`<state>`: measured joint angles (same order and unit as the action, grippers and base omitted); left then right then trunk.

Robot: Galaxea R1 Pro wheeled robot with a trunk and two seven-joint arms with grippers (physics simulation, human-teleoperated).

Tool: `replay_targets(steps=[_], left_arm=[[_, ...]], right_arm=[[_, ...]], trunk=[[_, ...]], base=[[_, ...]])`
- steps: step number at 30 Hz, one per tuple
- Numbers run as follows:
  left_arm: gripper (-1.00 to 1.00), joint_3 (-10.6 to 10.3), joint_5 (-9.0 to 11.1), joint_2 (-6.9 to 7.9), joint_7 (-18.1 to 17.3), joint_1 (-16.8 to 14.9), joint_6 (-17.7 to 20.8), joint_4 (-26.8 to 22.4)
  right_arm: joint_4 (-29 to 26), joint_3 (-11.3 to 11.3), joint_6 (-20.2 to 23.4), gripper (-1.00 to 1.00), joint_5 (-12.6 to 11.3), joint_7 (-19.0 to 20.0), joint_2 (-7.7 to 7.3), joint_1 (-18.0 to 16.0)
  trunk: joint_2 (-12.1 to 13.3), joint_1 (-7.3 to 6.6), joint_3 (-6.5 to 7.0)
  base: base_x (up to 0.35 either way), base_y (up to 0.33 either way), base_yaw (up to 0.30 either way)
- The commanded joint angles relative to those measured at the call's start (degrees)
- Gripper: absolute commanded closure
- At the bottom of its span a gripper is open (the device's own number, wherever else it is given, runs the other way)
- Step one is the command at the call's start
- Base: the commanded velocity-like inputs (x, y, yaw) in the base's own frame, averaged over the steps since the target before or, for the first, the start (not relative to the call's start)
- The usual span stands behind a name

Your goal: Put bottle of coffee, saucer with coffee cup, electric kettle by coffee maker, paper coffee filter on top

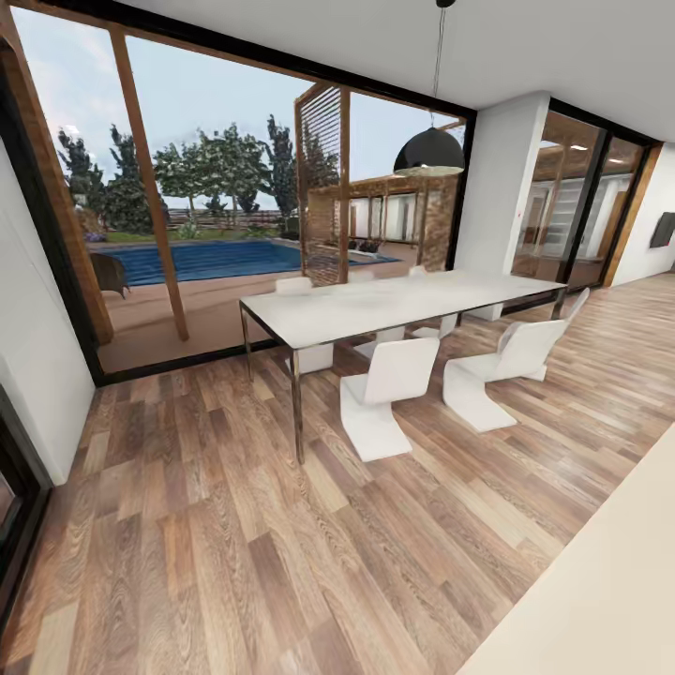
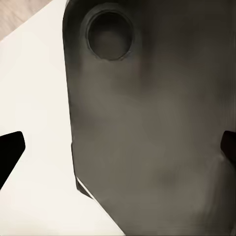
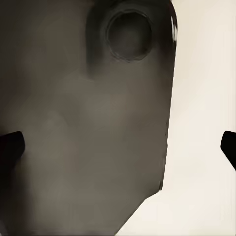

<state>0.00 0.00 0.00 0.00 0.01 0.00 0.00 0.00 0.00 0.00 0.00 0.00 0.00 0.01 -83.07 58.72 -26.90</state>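
Beige bench (image 1: 609,600) edge is showing at five o'clock; the white dining table (image 1: 394,305) is sitting ahead. No coffee things are appearing, so every step likely remains. Both tools' fingertips are standing apart, released, grasping nothing.

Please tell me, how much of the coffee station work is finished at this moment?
Nothing looks done here. The head view faces a white dining table with white chairs on a wooden floor; a pale countertop corner sits at lower right, bare where visible. Both wrist views show open fingertips holding nothing. Every item remains to be fetched and placed.
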Motion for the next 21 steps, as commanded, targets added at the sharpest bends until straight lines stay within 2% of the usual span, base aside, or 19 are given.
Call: replay_targets(steps=[1, 8, 21], left_arm=[[-1.00, 0.1, 0.3, -0.29, -0.3, 0.1, -0.1, -0.2], [-1.00, 0.1, 0.4, -0.26, -0.3, 0.2, -0.1, -0.2], [-1.00, 0.2, 0.4, -0.22, -0.3, 0.2, -0.1, -0.2]], right_arm=[[-0.3, 0.0, 0.0, -1.00, 0.1, -0.1, 0.33, 0.0], [-2.6, 0.1, -0.2, -1.00, 0.1, 0.1, 2.46, -0.1], [-5.2, -0.1, -0.2, -1.00, 0.1, 0.0, 2.49, -0.1]], trunk=[[0.0, 0.00, -0.03], [0.0, 0.00, -0.03], [0.0, 0.00, -0.03]], base=[[0.000, 0.000, 0.000], [0.000, 0.000, 0.000], [0.000, 0.000, -0.003]])
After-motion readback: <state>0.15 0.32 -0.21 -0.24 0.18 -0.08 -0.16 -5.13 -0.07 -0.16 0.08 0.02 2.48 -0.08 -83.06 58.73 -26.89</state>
